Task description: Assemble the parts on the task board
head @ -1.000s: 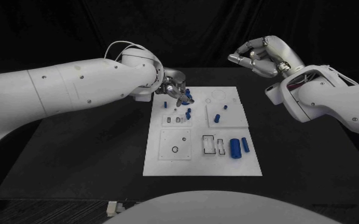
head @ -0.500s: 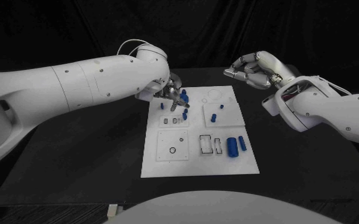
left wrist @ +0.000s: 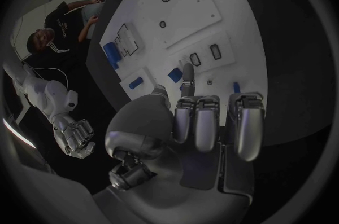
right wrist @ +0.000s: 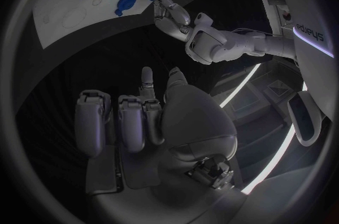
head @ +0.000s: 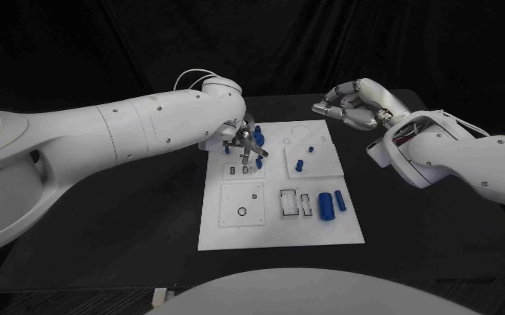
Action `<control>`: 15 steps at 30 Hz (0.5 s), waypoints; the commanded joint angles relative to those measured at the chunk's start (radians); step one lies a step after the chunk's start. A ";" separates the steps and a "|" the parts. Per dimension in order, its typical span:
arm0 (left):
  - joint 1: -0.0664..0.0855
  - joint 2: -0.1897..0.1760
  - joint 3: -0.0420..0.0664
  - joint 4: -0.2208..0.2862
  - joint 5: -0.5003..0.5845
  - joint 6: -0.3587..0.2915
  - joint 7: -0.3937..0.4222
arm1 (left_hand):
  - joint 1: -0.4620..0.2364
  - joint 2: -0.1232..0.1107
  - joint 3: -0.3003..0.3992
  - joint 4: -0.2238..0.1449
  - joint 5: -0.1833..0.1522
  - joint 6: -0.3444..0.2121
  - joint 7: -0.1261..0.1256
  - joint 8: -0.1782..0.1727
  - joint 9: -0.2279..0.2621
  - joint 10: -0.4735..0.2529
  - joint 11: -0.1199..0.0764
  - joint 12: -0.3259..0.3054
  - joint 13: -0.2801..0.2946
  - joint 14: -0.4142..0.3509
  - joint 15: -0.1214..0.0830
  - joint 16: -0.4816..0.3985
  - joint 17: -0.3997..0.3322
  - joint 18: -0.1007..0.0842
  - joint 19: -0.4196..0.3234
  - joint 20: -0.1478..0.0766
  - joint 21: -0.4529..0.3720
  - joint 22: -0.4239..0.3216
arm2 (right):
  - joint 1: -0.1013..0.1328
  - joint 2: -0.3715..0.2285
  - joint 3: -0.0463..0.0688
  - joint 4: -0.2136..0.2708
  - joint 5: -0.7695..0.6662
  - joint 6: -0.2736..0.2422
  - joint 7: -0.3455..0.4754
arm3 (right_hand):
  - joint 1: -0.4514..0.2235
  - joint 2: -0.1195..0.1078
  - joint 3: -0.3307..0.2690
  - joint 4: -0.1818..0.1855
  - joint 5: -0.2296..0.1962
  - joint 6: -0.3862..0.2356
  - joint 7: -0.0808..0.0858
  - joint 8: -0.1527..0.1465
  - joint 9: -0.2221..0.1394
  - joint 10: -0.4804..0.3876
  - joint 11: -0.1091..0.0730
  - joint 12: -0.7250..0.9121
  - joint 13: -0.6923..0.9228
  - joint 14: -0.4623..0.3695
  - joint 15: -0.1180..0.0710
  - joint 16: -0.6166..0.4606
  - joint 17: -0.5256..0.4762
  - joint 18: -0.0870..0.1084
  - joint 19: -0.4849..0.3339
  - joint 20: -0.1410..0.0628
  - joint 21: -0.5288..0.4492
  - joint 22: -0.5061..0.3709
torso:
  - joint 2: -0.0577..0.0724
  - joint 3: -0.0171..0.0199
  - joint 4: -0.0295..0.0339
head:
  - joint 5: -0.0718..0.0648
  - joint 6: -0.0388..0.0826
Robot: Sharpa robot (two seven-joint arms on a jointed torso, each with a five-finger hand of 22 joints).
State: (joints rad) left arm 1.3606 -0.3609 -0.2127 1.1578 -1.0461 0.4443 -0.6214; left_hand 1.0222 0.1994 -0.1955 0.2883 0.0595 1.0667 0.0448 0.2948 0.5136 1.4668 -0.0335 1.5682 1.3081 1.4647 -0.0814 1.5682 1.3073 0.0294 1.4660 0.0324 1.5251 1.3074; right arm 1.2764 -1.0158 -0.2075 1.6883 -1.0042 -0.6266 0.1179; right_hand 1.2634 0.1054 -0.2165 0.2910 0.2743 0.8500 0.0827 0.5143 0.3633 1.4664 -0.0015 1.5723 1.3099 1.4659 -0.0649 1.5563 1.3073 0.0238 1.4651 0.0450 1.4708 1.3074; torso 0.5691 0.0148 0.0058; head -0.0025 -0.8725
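Note:
The white task board lies in the middle of the black table. Several blue parts stand on it: a knob, small pegs and two long cylinders at its right edge. My left hand hovers over the board's far left area, most fingers curled and one finger stretched toward a blue part; nothing shows in its grasp. My right hand hangs in the air beyond the board's far right corner, fingers curled in on nothing. It also appears in the right wrist view.
Black rectangular and round recesses mark the board's near half. Bare black table lies to both sides of the board. The left arm reaches across the table's left side.
The head camera has shifted. Against the board, my left hand has edged a little nearer over the far left parts. My right hand has come down toward the board's far right corner.

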 commanded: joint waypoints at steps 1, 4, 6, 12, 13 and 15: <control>-0.008 0.006 0.001 -0.005 0.022 -0.064 -0.017 | -0.004 0.007 -0.002 0.001 0.001 0.007 0.002 -0.007 -0.002 0.104 0.007 0.003 0.263 0.106 0.007 0.003 0.264 -0.015 0.070 0.006 -0.006 0.245 | -0.003 0.001 0.001 -0.002 -0.009 0.012 -0.026 | 0.006 0.000 -0.008 0.000 0.004 -0.010 0.000 0.007 0.001 0.104 0.009 -0.001 0.261 0.093 0.007 -0.006 0.208 0.005 0.048 0.008 -0.002 0.225 | -0.003 -0.0013 0.0027 | -0.004 0.000; -0.016 0.009 0.001 -0.007 0.023 -0.075 -0.018 | -0.004 0.008 -0.002 0.001 0.001 0.008 0.002 -0.008 -0.002 0.104 0.007 0.003 0.263 0.106 0.007 0.003 0.264 -0.015 0.070 0.006 -0.007 0.244 | -0.004 0.005 0.001 -0.006 -0.009 0.015 -0.029 | 0.006 0.000 -0.008 0.000 0.004 -0.010 0.000 0.007 0.001 0.104 0.009 -0.001 0.261 0.093 0.007 -0.007 0.206 0.006 0.047 0.008 -0.004 0.225 | -0.002 -0.0015 0.0036 | -0.003 0.000; -0.021 0.012 0.001 -0.008 0.023 -0.087 -0.019 | -0.001 0.008 0.000 -0.001 0.003 0.015 0.001 -0.011 -0.004 0.104 0.006 0.003 0.263 0.106 0.007 0.003 0.264 -0.015 0.070 0.006 -0.007 0.244 | -0.005 0.008 0.001 -0.009 -0.009 0.016 -0.030 | 0.006 0.000 -0.008 0.000 0.004 -0.010 0.000 0.007 0.001 0.104 0.009 -0.001 0.261 0.093 0.007 -0.007 0.206 0.006 0.047 0.008 -0.004 0.225 | -0.002 -0.0018 0.0047 | -0.003 0.000; -0.028 0.023 0.001 -0.017 0.023 -0.119 -0.021 | 0.027 0.004 0.014 -0.009 0.022 0.044 -0.004 -0.028 -0.011 0.104 0.003 0.003 0.263 0.106 0.005 0.003 0.264 -0.015 0.070 0.005 -0.007 0.244 | -0.006 0.014 0.001 -0.013 -0.009 0.018 -0.033 | 0.006 0.001 -0.009 0.000 0.004 -0.010 0.000 0.009 0.002 0.104 0.009 -0.001 0.261 0.093 0.008 -0.008 0.204 0.006 0.047 0.008 -0.004 0.224 | 0.001 -0.0024 0.0029 | -0.005 0.000; -0.029 0.025 0.001 -0.018 0.023 -0.123 -0.020 | 0.030 0.003 0.015 -0.010 0.025 0.046 -0.004 -0.029 -0.012 0.104 0.002 0.003 0.263 0.106 0.004 0.003 0.264 -0.015 0.071 0.005 -0.007 0.244 | -0.006 0.014 0.001 -0.013 -0.009 0.019 -0.033 | 0.006 0.001 -0.009 0.000 0.004 -0.010 0.000 0.009 0.002 0.104 0.009 -0.001 0.261 0.093 0.008 -0.008 0.204 0.006 0.047 0.008 -0.004 0.224 | 0.000 -0.0023 0.0024 | -0.005 0.000; -0.030 0.026 0.001 -0.020 0.023 -0.127 -0.019 | 0.039 0.001 0.020 -0.012 0.031 0.051 -0.005 -0.034 -0.013 0.104 0.001 0.003 0.263 0.106 0.003 0.003 0.264 -0.015 0.070 0.004 -0.007 0.244 | -0.006 0.014 0.001 -0.013 -0.009 0.020 -0.034 | 0.005 0.001 -0.009 0.000 0.004 -0.010 0.000 0.009 0.002 0.104 0.009 -0.001 0.261 0.093 0.008 -0.008 0.204 0.006 0.047 0.008 -0.005 0.224 | 0.000 -0.0023 0.0029 | -0.006 0.000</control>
State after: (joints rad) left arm 1.3320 -0.3370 -0.2129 1.1391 -1.0342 0.3567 -0.6407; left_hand 1.0509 0.1980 -0.1811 0.2740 0.0868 1.1101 0.0371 0.2640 0.5016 1.4667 -0.0335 1.5682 1.3081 1.4634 -0.0802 1.5682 1.3073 0.0295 1.4659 0.0324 1.5212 1.3074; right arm 1.2725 -1.0019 -0.2072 1.6757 -1.0060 -0.6146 0.1039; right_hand 1.2634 0.1053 -0.2200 0.2909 0.2743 0.8500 0.0827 0.5179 0.3641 1.4664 -0.0015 1.5724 1.3101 1.4659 -0.0649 1.5524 1.3073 0.0237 1.4651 0.0450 1.4708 1.3074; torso 0.5690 0.0127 0.0093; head -0.0081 -0.8725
